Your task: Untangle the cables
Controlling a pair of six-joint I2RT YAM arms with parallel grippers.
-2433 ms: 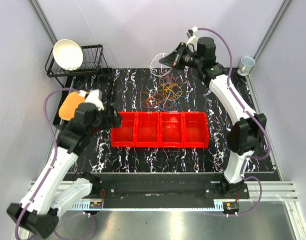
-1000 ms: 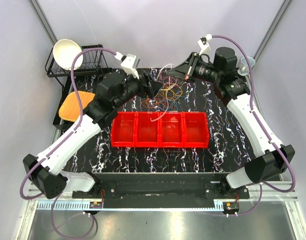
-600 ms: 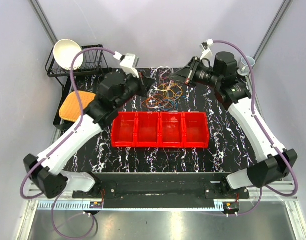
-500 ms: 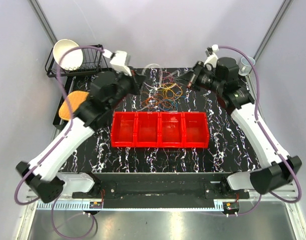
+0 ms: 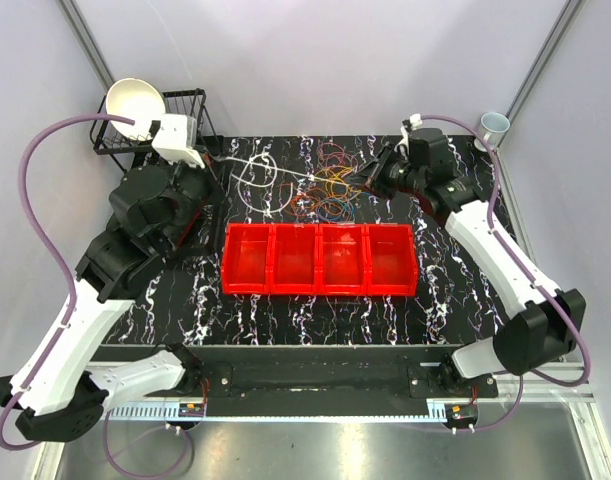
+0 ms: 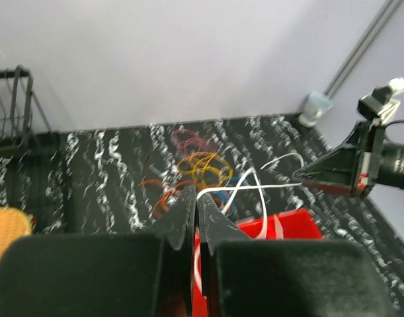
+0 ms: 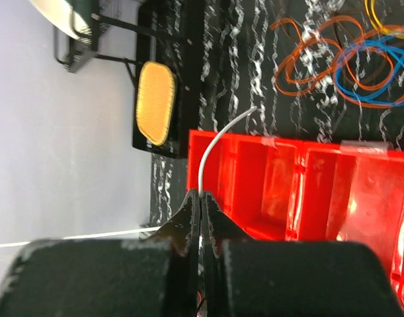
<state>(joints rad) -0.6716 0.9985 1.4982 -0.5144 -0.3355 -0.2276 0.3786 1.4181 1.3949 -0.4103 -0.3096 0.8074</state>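
Observation:
A heap of cables point(image 5: 330, 190), orange, yellow, blue and red loops, lies on the black marbled mat behind the red bins. One white cable point(image 5: 260, 175) hangs clear of the heap, strung between both grippers with a loop in its middle. My left gripper point(image 5: 215, 165) is shut on its left end; in the left wrist view the white cable point(image 6: 254, 188) leaves the closed tips point(image 6: 196, 197). To the right of the heap, my right gripper point(image 5: 363, 178) is shut on the other end, and the white cable point(image 7: 211, 148) curves out of its tips point(image 7: 200, 195).
A row of red bins point(image 5: 318, 260) stands in front of the heap. A black dish rack point(image 5: 185, 125) with a white bowl point(image 5: 135, 108) is at the back left. An orange pad point(image 7: 155, 102) lies near it. A cup point(image 5: 494, 127) stands at the back right.
My left gripper has shut on the white cable and drawn back to the left, pulling the cable with it. The right arm has come lower and nearer the heap.

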